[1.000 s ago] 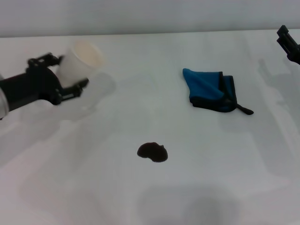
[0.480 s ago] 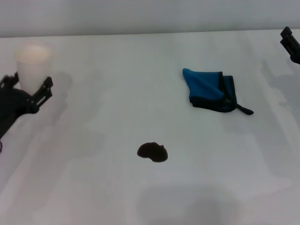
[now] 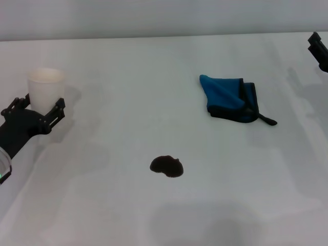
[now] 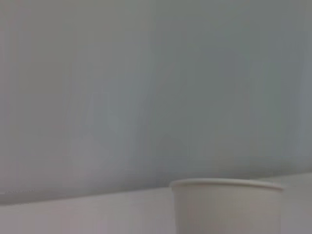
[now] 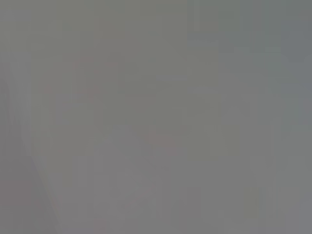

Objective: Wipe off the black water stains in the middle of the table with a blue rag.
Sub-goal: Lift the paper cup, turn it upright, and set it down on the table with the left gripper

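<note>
While my left gripper (image 3: 36, 105) sits at the table's (image 3: 154, 77) left edge, its fingers spread around an upright white paper cup (image 3: 45, 88), I see the black water stains (image 3: 166, 166) at the middle front. Well apart, toward the right rear, lies the folded blue rag (image 3: 229, 98). My right gripper (image 3: 319, 49) shows only at the far right edge; I cannot tell its state.

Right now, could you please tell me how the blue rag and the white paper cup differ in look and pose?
The blue rag is bright blue with black edging and lies folded flat; the white paper cup is plain white and stands upright. The rag lies on the table's right side with nothing near it, while the cup stands far left between the left pincer's fingers. Both rest on the white table.
</note>
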`<state>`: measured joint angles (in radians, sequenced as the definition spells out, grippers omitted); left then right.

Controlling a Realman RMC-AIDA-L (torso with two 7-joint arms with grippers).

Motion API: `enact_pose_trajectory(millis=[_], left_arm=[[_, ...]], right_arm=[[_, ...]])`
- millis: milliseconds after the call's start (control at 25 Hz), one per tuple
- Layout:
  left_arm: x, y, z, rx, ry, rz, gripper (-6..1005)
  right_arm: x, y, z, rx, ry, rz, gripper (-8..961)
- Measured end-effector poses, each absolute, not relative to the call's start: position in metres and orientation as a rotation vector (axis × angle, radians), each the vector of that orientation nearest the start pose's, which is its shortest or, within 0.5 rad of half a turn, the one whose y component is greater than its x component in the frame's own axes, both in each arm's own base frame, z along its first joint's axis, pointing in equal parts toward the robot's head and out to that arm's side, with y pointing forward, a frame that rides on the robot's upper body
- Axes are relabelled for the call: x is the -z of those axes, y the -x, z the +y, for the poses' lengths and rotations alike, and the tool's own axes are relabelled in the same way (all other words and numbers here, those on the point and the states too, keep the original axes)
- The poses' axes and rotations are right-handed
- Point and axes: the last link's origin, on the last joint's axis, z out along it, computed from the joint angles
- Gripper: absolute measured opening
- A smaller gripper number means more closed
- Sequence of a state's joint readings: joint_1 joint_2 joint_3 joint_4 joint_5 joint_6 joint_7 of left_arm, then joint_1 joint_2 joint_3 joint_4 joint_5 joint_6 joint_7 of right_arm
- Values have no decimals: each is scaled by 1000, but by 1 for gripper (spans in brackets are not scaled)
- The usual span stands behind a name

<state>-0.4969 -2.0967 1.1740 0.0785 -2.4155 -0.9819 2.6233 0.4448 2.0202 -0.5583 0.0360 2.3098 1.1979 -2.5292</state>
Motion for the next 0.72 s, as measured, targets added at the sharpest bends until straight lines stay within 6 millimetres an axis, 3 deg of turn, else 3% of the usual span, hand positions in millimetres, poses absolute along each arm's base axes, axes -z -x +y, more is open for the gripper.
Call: enact_pose_trajectory(millis=[720], left_arm=[[62,341,325,523,2007,-732,776]], right_arm=[[-28,-375,321,-881,1427,882,832]])
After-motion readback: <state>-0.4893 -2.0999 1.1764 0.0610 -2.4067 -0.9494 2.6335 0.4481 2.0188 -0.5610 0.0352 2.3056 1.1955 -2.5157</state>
